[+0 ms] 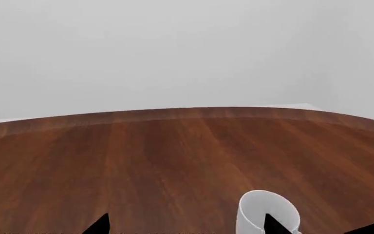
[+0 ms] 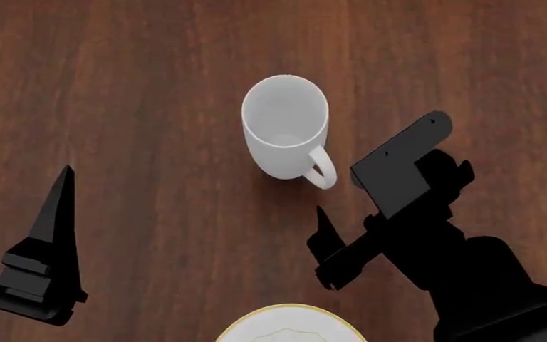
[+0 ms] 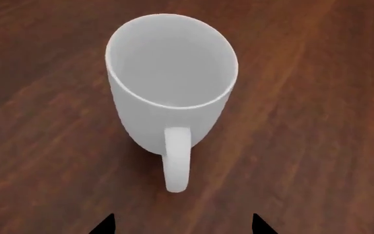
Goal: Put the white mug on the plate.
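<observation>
Our right gripper [image 3: 181,225] jaws wide, empty, lined up on handle of white mug [image 3: 167,83], likely so we can grasp there. Left gripper [image 1: 185,225] spread too, idle, mug off-centre. Mug upright on table [image 2: 112,85]. Plate [image 2: 293,326] near us, apart; nothing between.

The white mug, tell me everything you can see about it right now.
The white mug is plain, tall, looks ceramic, with a greyish-white inside that looks empty. It stands upright on the dark wooden table, its loop handle turned toward the right gripper, which is open just short of it without touching. The gold-rimmed plate lies apart, nearer the robot.
</observation>
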Controlling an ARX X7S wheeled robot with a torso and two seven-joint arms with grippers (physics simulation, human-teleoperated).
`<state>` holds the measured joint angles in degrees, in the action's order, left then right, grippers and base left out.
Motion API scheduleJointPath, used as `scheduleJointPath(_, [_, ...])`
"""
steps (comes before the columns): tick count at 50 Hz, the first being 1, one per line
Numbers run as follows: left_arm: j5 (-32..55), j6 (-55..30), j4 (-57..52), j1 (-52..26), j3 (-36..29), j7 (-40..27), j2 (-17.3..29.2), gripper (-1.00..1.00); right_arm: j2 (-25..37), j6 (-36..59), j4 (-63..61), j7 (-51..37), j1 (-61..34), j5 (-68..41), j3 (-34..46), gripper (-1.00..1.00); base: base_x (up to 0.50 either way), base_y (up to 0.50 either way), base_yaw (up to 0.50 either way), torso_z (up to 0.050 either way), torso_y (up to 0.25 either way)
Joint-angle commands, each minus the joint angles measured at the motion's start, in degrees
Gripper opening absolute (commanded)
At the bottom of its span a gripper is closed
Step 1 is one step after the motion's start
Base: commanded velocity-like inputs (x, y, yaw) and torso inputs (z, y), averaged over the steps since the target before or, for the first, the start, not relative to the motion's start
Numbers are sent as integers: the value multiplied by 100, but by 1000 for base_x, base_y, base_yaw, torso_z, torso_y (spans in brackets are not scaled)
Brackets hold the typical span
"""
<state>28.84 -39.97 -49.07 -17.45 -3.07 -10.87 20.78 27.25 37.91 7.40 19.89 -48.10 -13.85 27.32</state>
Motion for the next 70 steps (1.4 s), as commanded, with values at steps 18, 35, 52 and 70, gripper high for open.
scheduleJointPath(18, [40, -75, -70, -38, -120, -108, 78, 100, -428, -1003, 1653, 186, -383, 179, 163, 100, 0, 0, 0, 0, 0])
scheduleJointPath(35, [84, -100, -166, -61, -206, -168, 126, 100, -741, -1457, 2507, 343, -704, 299, 341, 100, 0, 0, 0, 0, 0])
scheduleJointPath(52, [144, -61, -222, 5, -215, -242, 183, 100, -1044, -1776, 3262, 441, -1034, 382, 466, 100, 0, 0, 0, 0, 0])
scheduleJointPath(70, [250, -182, -393, -67, -344, -397, 252, 100, -1435, -2663, 4757, 636, -1464, 452, 532, 100, 0, 0, 0, 0, 0])
